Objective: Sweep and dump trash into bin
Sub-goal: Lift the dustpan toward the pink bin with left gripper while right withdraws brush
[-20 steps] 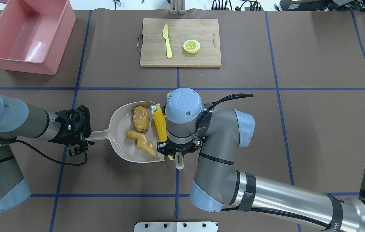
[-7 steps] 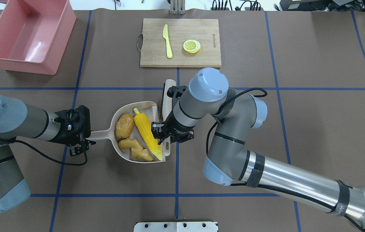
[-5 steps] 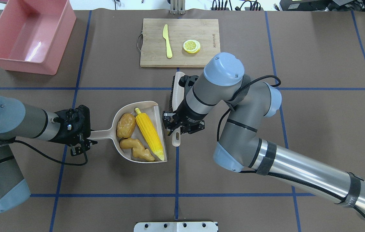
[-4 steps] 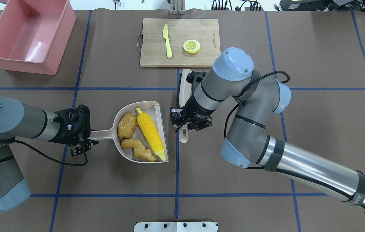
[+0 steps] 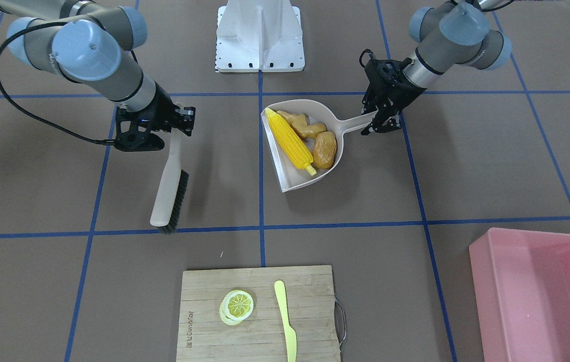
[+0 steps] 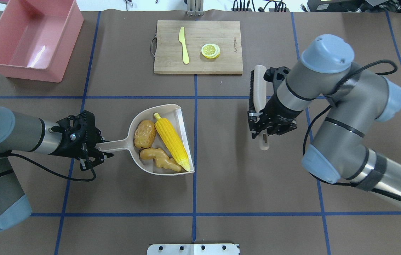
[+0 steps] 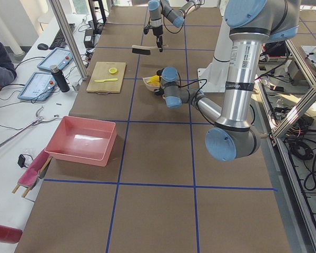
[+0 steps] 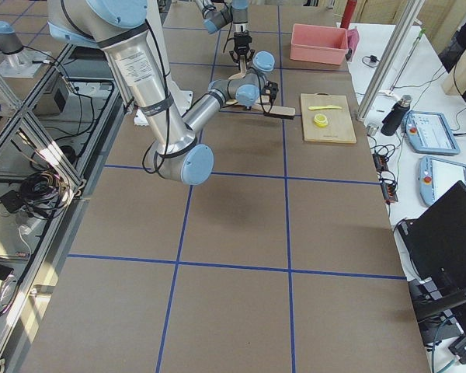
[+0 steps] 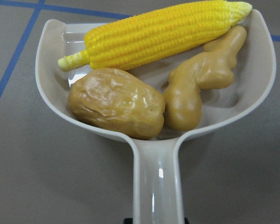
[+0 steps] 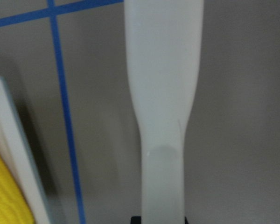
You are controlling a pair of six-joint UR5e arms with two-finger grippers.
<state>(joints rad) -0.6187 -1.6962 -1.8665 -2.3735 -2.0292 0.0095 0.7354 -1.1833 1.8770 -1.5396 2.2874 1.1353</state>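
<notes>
The corn cob (image 6: 172, 143), potato (image 6: 144, 128) and ginger root (image 6: 159, 159) lie in the beige dustpan (image 6: 185, 134) at the table's middle. My left gripper (image 6: 96, 150) is shut on the dustpan's handle (image 9: 158, 186). The left wrist view shows the corn (image 9: 158, 32), potato (image 9: 116, 102) and ginger (image 9: 200, 88) close up. My right gripper (image 6: 262, 128) is shut on the handle of a beige brush (image 6: 258, 88), well to the right of the dustpan. The pink bin (image 6: 69, 46) stands empty at the far left corner, apart from both grippers.
A wooden cutting board (image 6: 221, 65) at the back middle carries a yellow-green knife (image 6: 184, 44) and a lemon slice (image 6: 210, 50). A white mount plate (image 6: 193, 249) sits at the near edge. Blue tape lines cross the brown table.
My right gripper first pushed the corn into the dustpan, then carried the brush away to the right. My left gripper has shifted the loaded dustpan slightly right and turned it a little.
</notes>
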